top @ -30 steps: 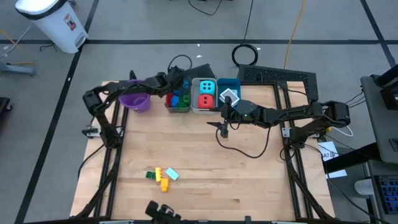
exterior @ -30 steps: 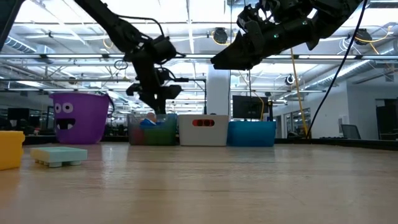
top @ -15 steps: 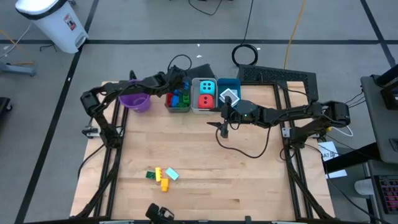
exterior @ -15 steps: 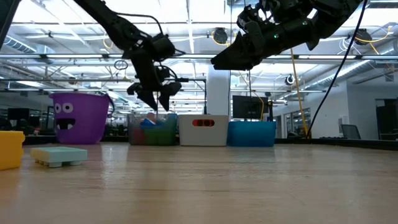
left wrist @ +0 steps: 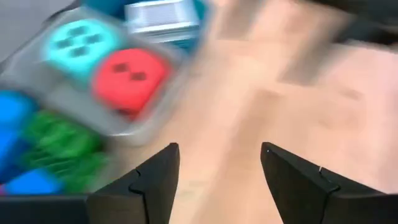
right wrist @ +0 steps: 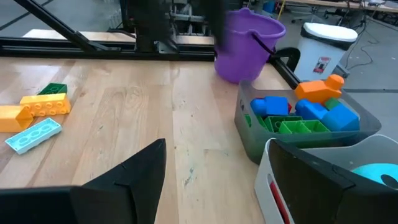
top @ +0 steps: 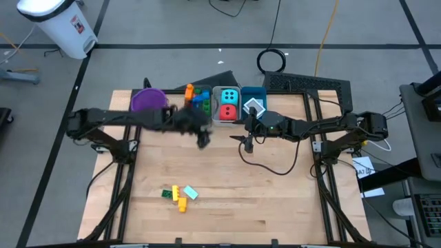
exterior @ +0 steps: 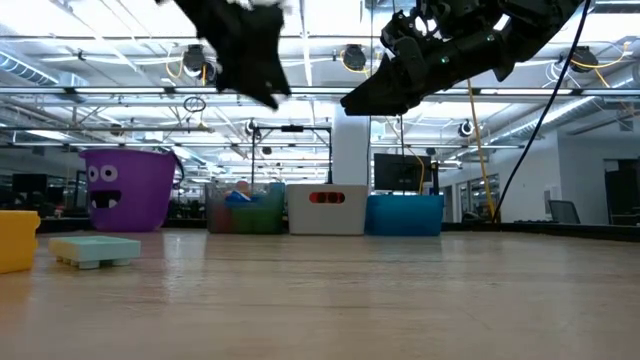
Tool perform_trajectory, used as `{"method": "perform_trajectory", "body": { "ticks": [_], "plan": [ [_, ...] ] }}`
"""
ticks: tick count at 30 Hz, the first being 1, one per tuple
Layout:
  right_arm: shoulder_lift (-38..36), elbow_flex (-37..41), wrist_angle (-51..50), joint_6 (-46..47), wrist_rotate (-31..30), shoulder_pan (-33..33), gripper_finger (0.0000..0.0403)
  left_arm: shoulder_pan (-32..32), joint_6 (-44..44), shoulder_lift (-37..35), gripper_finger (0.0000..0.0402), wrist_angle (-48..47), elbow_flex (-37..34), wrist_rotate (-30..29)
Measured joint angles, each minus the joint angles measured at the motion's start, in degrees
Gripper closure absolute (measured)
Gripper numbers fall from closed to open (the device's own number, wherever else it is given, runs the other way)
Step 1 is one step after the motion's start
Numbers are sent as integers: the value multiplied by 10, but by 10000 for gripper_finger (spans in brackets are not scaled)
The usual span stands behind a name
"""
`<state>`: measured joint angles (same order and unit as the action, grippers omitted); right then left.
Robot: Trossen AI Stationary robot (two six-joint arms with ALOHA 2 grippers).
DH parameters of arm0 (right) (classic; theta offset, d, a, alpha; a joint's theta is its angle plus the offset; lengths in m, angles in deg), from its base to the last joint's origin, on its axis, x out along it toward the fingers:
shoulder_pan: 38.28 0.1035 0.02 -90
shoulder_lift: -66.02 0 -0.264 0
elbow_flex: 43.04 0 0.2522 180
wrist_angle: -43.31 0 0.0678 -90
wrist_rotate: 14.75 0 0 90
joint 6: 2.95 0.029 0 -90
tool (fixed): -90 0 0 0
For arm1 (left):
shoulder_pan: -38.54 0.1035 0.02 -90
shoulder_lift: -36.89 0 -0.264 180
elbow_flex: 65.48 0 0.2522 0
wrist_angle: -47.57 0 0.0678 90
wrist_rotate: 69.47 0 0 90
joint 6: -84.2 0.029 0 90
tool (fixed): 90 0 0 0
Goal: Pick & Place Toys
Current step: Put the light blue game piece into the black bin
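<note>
Near the table's front edge lie four loose bricks, well apart from both empty, open grippers; the left gripper, just off the grey bin, is nearer than the right gripper.

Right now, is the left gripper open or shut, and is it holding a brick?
Open and empty. In its wrist view the left gripper has its two dark fingers apart, with only bare wooden table between them.
</note>
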<state>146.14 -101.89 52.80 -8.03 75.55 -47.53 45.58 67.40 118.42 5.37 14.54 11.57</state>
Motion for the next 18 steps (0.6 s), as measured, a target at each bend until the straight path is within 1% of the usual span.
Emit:
{"method": "perform_trajectory", "body": {
  "ticks": [4,8,14,16,18],
  "plan": [
    [0,0,0,1,0,0,147,-112,2,-11,177,-1,0,0],
    [0,0,2,1,-1,0,147,-205,1,-11,176,-1,0,0],
    [0,0,14,1,-1,0,147,-308,-18,7,164,-9,0,2],
    [0,0,14,1,-1,0,147,-336,-3,17,163,-23,0,-1],
    [0,0,13,1,-1,0,147,-358,30,34,165,-42,0,-5]
  ]
}}
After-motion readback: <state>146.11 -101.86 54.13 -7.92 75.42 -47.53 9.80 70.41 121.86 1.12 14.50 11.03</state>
